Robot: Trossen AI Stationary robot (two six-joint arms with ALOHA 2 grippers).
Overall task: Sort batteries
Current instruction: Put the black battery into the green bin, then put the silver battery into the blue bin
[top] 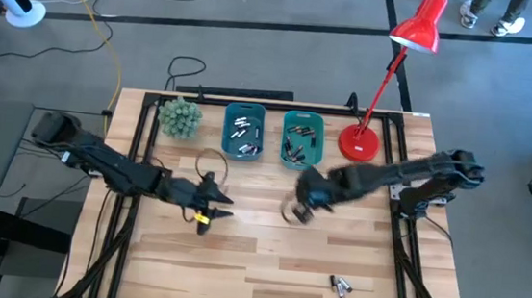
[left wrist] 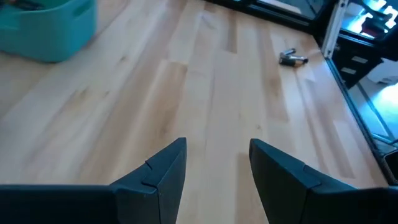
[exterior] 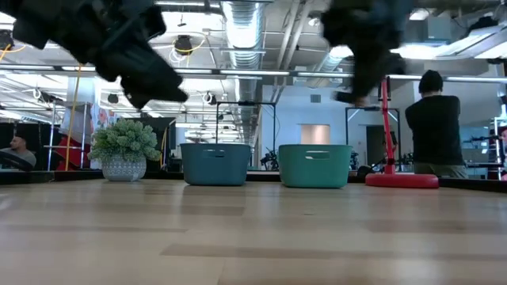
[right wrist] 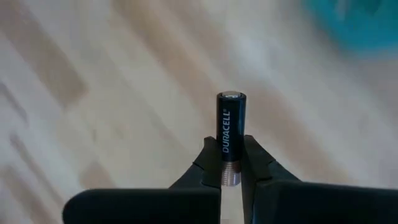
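My right gripper (top: 294,212) hangs above the middle of the table, shut on a black battery with a copper end (right wrist: 230,127). My left gripper (top: 223,203) is left of it, over bare wood, open with nothing between its fingers (left wrist: 217,144). A few loose batteries (top: 341,288) lie on their sides near the table's front right, and the left wrist view shows them too (left wrist: 292,58). At the back stand a blue-teal bin (top: 244,133) and a green-teal bin (top: 302,140), each with several batteries in it. My right gripper pinches the battery's copper end (right wrist: 231,174) between its two fingertips. The battery lies along the fingers and its black end sticks out past them. The fingers slant steeply down from above. The battery is lifted clear of the table.
A potted green plant (top: 180,117) stands at the back left. A red desk lamp (top: 363,143) has its base at the back right, beside the green-teal bin. Bare wood lies between the grippers and the front edge. A person (exterior: 437,127) stands beyond the table.
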